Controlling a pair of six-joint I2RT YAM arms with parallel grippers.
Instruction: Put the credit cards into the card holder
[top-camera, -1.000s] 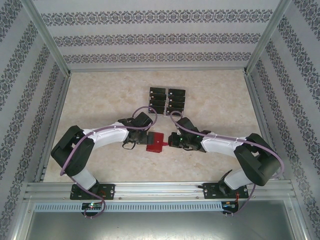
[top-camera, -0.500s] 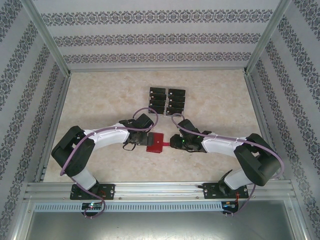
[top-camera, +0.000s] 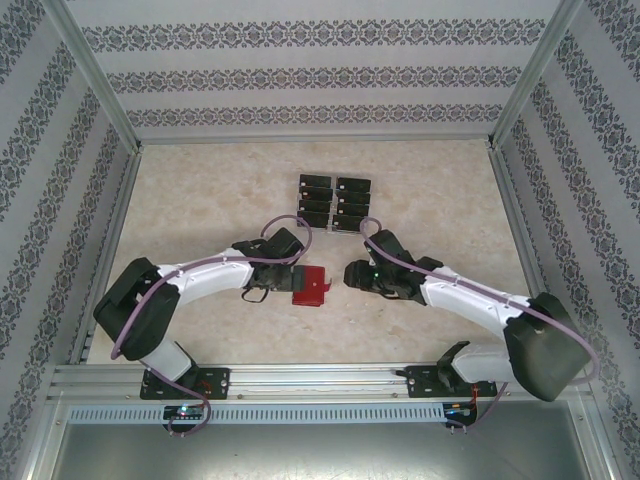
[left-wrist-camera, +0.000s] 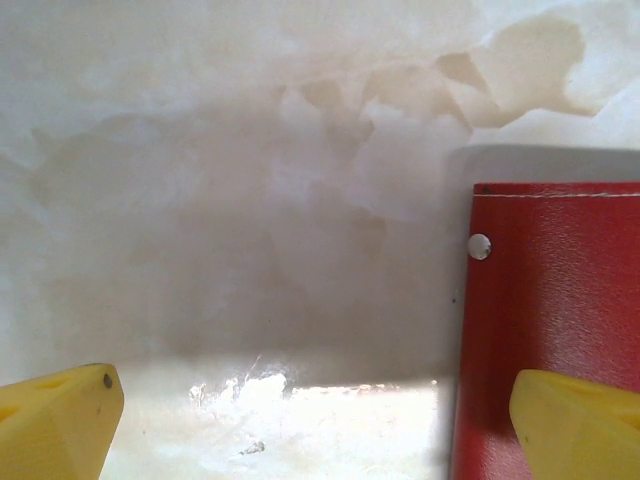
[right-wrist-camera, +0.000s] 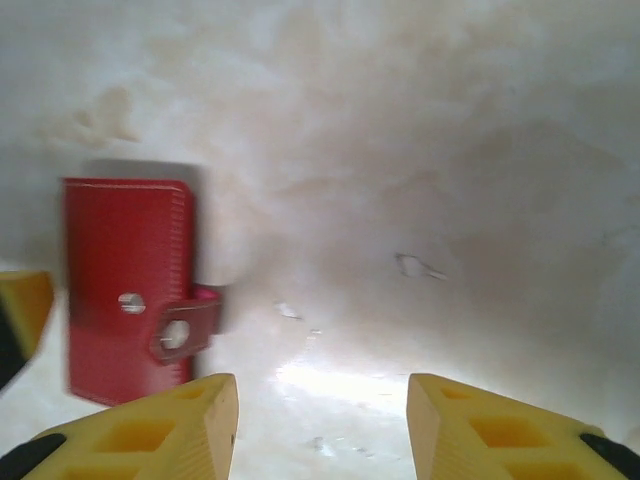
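Observation:
The card holder (top-camera: 308, 285) is a small red wallet lying at the table's middle, its snap tab (right-wrist-camera: 180, 330) sticking out toward the right arm. In the left wrist view my left gripper (left-wrist-camera: 315, 430) stands wide open, and one yellow fingertip (left-wrist-camera: 575, 425) is over the wallet's (left-wrist-camera: 555, 320) edge. My right gripper (right-wrist-camera: 322, 430) is open with only bare table between its fingers, a little to the right of the wallet (right-wrist-camera: 125, 290). The credit cards (top-camera: 335, 200), small and black, lie in two columns farther back. From above, the left gripper (top-camera: 290, 278) is at the wallet's left side and the right gripper (top-camera: 352, 275) is clear of it.
Patterned walls and metal frame posts (top-camera: 100, 110) enclose the pale marble table (top-camera: 200, 200). A metal rail (top-camera: 320, 385) runs along the near edge by the arm bases. Open tabletop lies left and right of the cards.
My right gripper has opened and drawn back to the right, off the wallet's tab. The right arm has risen a little. The left gripper has stayed at the wallet.

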